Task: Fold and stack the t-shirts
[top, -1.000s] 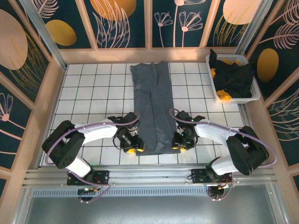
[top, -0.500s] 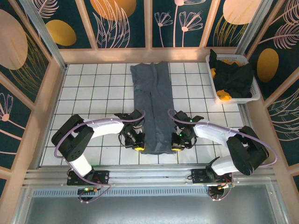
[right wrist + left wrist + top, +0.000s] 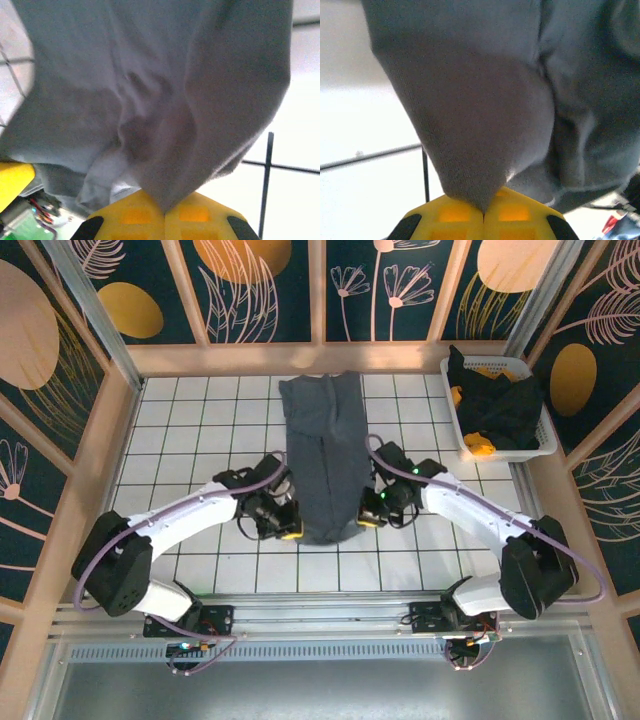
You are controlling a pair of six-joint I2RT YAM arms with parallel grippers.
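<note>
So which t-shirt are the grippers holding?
The grey-blue t-shirt, pinched by left gripper and right gripper; the black t-shirt and orange-yellow t-shirt lie in the basket.

Your setting: lab test cell. White gridded desk, aluminium frame rail, floral-print wall panels on three sides.

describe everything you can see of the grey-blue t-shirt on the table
The grey-blue t-shirt is plain, soft, matte cloth, folded lengthwise into a long narrow strip with a crease down it. It lies on the white tiled table, running from the far edge toward the arms. Its near corners are pinched between shut yellow pads, one by the left gripper and the other by the right gripper. In the wrist views the cloth drapes in loose folds from each pinch.
</note>
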